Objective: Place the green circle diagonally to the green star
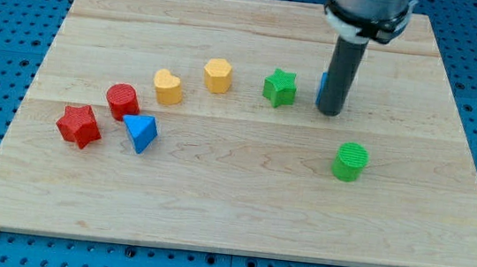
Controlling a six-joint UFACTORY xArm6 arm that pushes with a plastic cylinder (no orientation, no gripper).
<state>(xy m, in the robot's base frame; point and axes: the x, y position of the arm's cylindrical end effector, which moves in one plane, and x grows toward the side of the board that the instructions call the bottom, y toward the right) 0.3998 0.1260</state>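
The green circle (350,160) sits right of the board's middle, toward the view's bottom. The green star (280,88) sits above and to the left of it. My tip (329,113) rests on the board to the right of the green star and above-left of the green circle, touching neither. A blue block (322,88) is mostly hidden behind the rod; its shape cannot be made out.
A yellow hexagon (218,75), a yellow heart (168,86), a red circle (123,101), a red star (78,125) and a blue triangle (141,131) run in an arc across the left half of the wooden board (230,213).
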